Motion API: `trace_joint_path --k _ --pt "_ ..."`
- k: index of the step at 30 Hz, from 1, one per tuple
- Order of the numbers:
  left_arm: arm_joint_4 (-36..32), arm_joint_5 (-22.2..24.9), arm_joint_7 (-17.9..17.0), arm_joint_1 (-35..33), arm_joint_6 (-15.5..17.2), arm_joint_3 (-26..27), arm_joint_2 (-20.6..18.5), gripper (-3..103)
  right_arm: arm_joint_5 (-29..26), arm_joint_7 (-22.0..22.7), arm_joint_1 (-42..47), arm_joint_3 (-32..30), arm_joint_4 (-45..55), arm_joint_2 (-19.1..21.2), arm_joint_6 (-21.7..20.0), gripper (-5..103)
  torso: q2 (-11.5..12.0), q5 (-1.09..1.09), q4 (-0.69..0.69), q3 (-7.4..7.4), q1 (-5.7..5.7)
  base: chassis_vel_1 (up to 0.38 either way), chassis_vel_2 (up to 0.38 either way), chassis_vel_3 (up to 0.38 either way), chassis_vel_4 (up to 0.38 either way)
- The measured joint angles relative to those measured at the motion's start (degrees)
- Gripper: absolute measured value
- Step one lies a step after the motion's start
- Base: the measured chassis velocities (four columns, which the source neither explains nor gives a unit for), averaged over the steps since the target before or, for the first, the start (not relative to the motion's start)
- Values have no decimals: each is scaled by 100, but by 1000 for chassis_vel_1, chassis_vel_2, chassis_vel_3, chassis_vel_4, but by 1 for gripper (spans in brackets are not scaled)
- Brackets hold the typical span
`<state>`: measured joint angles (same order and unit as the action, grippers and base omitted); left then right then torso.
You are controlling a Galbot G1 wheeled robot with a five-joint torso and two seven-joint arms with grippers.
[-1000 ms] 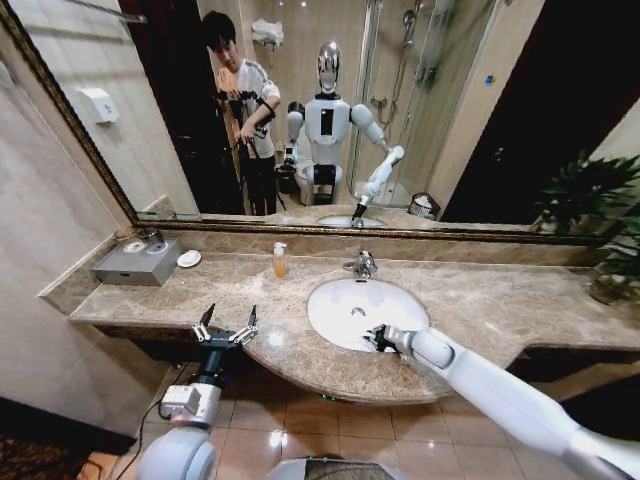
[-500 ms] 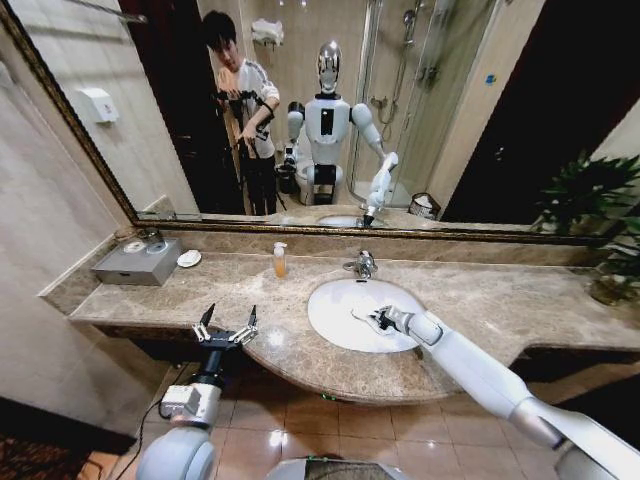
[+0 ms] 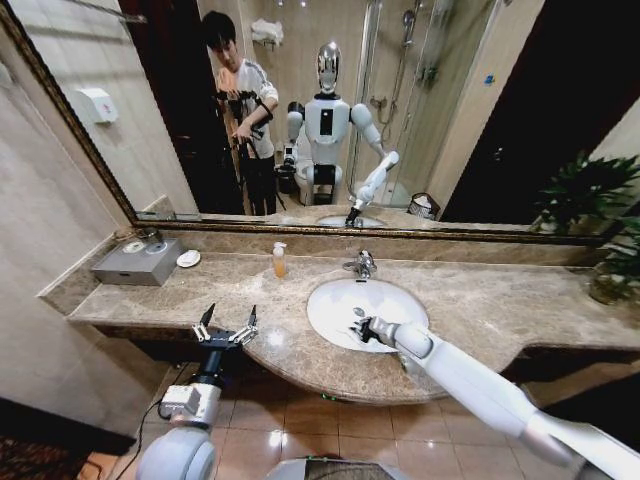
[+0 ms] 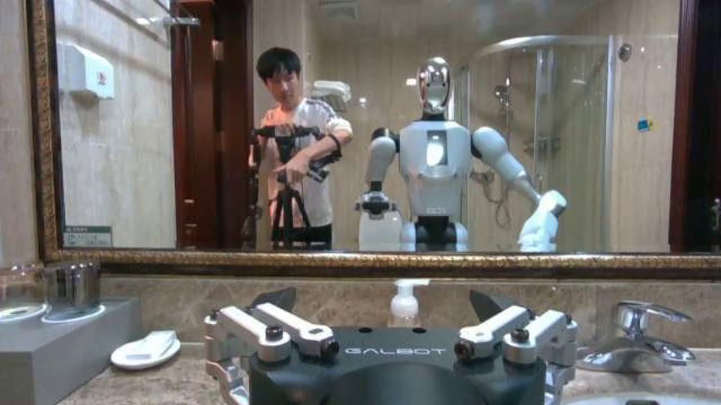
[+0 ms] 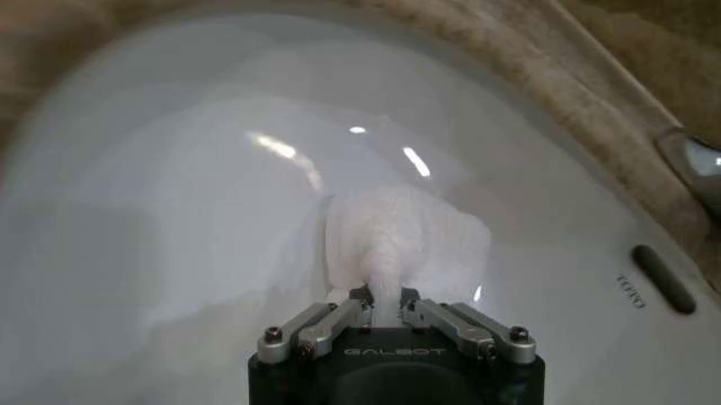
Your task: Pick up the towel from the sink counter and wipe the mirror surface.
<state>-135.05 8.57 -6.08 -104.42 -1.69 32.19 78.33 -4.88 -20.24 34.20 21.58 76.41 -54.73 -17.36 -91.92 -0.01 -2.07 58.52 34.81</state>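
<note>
Right gripper (image 5: 383,310) shifted left over basin (image 5: 135,169) — pinching towel (image 5: 406,236).

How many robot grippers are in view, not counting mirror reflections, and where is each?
2. The left gripper hangs open above the sink counter's front edge, left of the basin. The right gripper is over the basin, shut on the towel.
</note>
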Motion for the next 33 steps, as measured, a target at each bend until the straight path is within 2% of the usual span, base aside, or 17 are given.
trace_joint_path --k 2,6,10,12,14,15,17,18,22,23,25,27,28,30,31,33 --pt "0 0 0 0 0 0 0 100 50 191 -86 -76 -354 -219 61 9 0 1 0 0 0 0 0 0 0" --pt "0 0 0 0 0 0 1 100 119 444 -115 -232 -563 -252 28 9 0 2 0 0 0 0 0 0 0" --pt "0 0 0 0 0 0 0 100 114 456 43 -442 -207 123 -163 9 0 2 1 0 1 0 0 0 0" --pt "0 0 1 0 0 0 0 100 23 442 333 -707 273 578 -213 9 0 0 7 0 1 0 0 0 0" --pt "0 0 0 0 0 0 0 100 -17 445 418 -782 405 683 -220 9 0 1 7 0 1 0 0 0 0" --pt "0 0 1 0 0 0 0 100 -187 509 722 -1071 849 958 -257 9 0 1 6 0 1 0 0 0 0" --pt "0 0 0 0 0 0 0 100 -595 764 1142 -1360 1517 1259 -330 9 0 4 1 0 0 0 0 0 0" --pt "0 0 0 0 0 0 0 100 -595 764 1142 -1360 1517 1259 -330 9 0 4 1 0 0 0 0 0 0" --pt "0 0 0 0 0 0 0 100 -1025 1336 1755 -1761 2324 1538 -499 9 0 2 0 0 0 0 0 0 0" --pt "0 0 0 0 0 0 0 100 -1025 1336 1755 -1761 2324 1538 -499 9 0 2 0 0 0 0 0 0 0" --pt "0 -1 -1 0 0 1 0 100 -1394 1828 2195 -2217 2865 1622 -725 9 0 3 2 0 0 0 0 0 0" --pt "0 0 3 0 0 -1 1 100 -1493 1938 2293 -2343 2977 1642 -766 9 0 2 1 -1 -1 0 0 0 0" --pt "0 -1 0 0 0 0 0 100 -1842 2252 2560 -2767 3271 1715 -872 9 0 0 0 0 0 0 0 0 0" --pt "0 0 1 0 0 0 0 100 -2241 2406 2855 -3482 3500 1787 -956 9 0 0 1 -1 -1 0 0 0 0" --pt "0 0 1 0 0 0 0 100 -2241 2406 2855 -3482 3500 1787 -956 9 0 0 1 -1 -1 0 0 0 0" --pt "0 0 0 0 0 0 0 100 -2507 2420 3041 -4293 3553 1814 -1080 9 -1 0 1 0 0 0 0 0 0"
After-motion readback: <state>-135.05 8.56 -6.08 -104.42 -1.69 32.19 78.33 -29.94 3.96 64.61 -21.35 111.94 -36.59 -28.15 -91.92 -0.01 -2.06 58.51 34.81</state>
